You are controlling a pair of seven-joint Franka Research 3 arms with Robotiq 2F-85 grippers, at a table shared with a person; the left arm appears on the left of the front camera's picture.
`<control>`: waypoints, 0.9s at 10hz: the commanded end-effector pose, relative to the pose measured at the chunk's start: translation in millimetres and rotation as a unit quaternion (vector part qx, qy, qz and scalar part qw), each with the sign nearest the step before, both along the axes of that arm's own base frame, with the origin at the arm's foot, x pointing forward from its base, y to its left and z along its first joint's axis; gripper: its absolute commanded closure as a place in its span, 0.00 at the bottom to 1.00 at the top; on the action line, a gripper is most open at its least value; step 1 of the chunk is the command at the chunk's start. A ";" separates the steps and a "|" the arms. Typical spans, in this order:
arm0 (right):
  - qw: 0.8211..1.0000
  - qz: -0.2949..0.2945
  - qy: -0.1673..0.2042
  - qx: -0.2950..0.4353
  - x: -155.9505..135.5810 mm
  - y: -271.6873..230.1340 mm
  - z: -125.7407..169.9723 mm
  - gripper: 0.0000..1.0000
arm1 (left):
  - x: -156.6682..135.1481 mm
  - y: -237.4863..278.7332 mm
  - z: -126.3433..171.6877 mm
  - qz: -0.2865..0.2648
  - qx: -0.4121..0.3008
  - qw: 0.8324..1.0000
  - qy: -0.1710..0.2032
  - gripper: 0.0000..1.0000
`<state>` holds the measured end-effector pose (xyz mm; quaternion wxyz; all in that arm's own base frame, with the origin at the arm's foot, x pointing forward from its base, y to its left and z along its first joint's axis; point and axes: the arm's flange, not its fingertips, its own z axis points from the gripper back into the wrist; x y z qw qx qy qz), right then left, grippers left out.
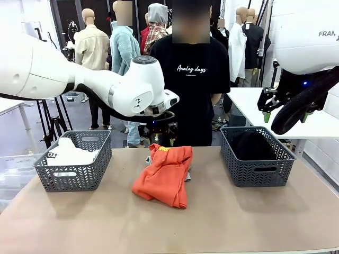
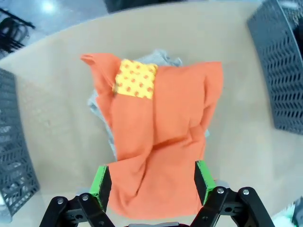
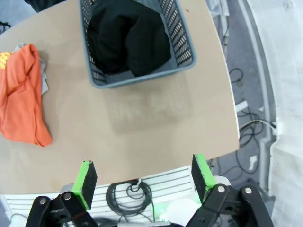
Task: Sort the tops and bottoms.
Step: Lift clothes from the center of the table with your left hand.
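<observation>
**Orange top about to be picked up**

The left fingers (image 2: 101, 185) are spread wide just above the orange top (image 2: 161, 142), and nothing is grasped. This top lies crumpled in the middle of the table (image 1: 238, 222), over a grey top (image 2: 166, 56). The right fingers (image 3: 86, 182) are released too, empty, beyond the table edge. A white tee (image 1: 69, 153) is seen in the left basket (image 1: 50, 180). Next, a descent and a pinch on the orange cloth alone seem to be needed.

The bright orange cloth garment (image 1: 163, 177) is looking soft and matt, the right-hand grey lattice plastic basket (image 1: 258, 172) is coming across dull, and the tan tabletop (image 1: 238, 222) is looking smooth, barely shiny.
</observation>
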<state>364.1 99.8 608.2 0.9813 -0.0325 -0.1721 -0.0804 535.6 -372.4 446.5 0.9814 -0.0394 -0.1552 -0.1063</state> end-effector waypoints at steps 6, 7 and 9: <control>1.000 -0.001 0.003 -0.009 1.2 0.0 1.8 0.00 | 47.5 -9.1 -47.0 0.005 0.019 1.000 0.013 0.09; 1.000 -0.001 0.003 -0.009 1.2 0.0 1.8 0.00 | 49.9 -9.9 -52.1 0.013 0.019 1.000 0.017 0.09; 1.000 -0.001 0.003 -0.009 1.2 0.0 1.8 0.00 | 57.2 -10.9 -60.4 0.019 0.022 0.999 0.033 0.09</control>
